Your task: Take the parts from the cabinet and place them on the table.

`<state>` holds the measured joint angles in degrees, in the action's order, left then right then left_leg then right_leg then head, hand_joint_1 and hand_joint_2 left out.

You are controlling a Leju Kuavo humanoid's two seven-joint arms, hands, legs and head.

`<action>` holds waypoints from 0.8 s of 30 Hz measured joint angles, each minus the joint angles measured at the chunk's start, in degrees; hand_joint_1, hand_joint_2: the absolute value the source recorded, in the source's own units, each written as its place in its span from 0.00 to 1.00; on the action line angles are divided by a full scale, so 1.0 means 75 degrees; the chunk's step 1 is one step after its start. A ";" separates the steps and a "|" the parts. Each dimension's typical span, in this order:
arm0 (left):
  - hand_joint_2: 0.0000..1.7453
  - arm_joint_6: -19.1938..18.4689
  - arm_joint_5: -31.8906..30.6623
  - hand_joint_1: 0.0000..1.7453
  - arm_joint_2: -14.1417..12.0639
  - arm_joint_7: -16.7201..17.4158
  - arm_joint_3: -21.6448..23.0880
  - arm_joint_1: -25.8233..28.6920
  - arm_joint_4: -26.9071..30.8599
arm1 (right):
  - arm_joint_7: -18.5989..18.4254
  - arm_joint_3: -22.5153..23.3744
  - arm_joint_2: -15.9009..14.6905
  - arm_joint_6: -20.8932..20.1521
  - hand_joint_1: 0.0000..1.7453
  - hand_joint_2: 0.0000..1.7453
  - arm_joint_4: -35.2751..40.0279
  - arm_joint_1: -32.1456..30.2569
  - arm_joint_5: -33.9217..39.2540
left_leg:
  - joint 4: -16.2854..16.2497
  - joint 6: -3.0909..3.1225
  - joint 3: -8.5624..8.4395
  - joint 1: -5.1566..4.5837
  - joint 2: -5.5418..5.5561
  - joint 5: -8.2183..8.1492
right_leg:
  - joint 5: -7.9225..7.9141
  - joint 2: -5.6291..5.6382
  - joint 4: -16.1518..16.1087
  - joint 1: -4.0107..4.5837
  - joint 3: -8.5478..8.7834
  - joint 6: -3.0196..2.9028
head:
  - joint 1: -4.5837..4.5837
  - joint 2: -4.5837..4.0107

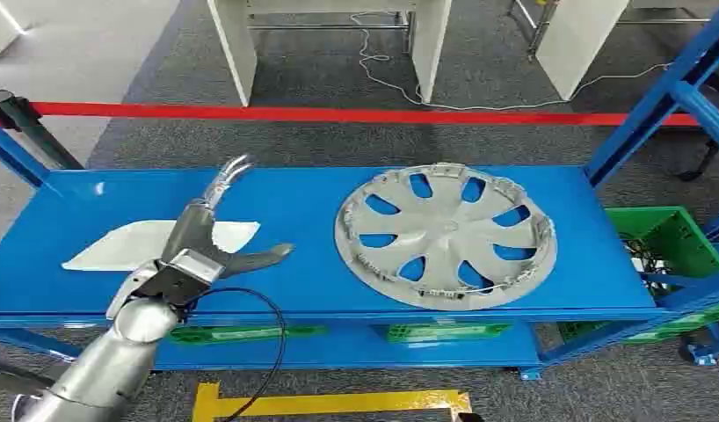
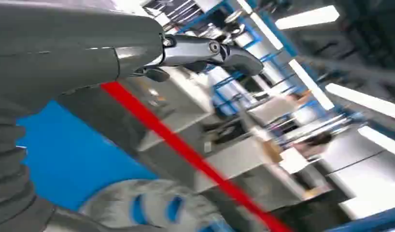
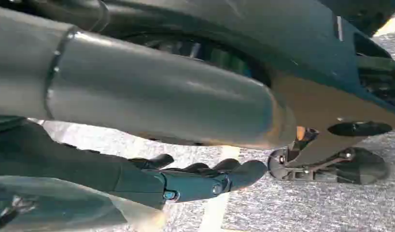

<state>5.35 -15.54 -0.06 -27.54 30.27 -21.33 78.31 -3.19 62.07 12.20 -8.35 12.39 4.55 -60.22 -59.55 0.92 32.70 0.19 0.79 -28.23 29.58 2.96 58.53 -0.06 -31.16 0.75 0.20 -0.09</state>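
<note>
A silver wheel cover lies flat on the blue shelf top, right of its middle. My left hand hovers over the left part of the surface, fingers spread and thumb pointing toward the wheel cover, holding nothing. Under it lies a flat white sheet-like part. In the left wrist view the thumb sticks out above the blue surface, with the wheel cover at the picture's edge. My right hand hangs beside my body over the grey floor, fingers stretched out and empty.
Blue frame posts rise at the right end and another at the left. Green crates stand low at the right and under the shelf. A red tape line crosses the floor behind; white table legs stand beyond it.
</note>
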 joint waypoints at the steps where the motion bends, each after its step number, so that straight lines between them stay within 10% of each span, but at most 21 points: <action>1: 0.00 -0.0032 -0.0118 0.00 -0.0023 0.0052 0.0060 -0.0110 -0.0208 | -0.0011 -0.0023 -0.0009 -0.0017 0.00 0.00 -0.0003 0.0001 -0.0029 | 0.0000 0.0000 0.0000 0.0000 0.0000 0.0000 | 0.0000 -0.0002 0.0000 0.0000 0.0000 0.0000 | 0.0003 0.0000; 24: 0.00 0.1277 -0.3581 0.00 -0.0131 0.2363 0.0603 -0.1150 -0.4170 | -0.0580 -0.0329 -0.0035 -0.0315 0.00 0.00 -0.0055 0.0008 -0.0259 | 0.0001 -0.0001 0.0001 0.0000 0.0000 0.0001 | 0.0000 0.0000 0.0003 0.0000 -0.0001 0.0000 | 0.0000 0.0000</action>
<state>14.93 -42.40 -1.05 -9.81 34.80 -29.96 47.03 -7.54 59.60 11.93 -10.71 11.98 4.62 -62.16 -59.54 0.91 32.71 0.19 0.80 -28.22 29.59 2.96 58.55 -0.06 -31.17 0.75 0.20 -0.09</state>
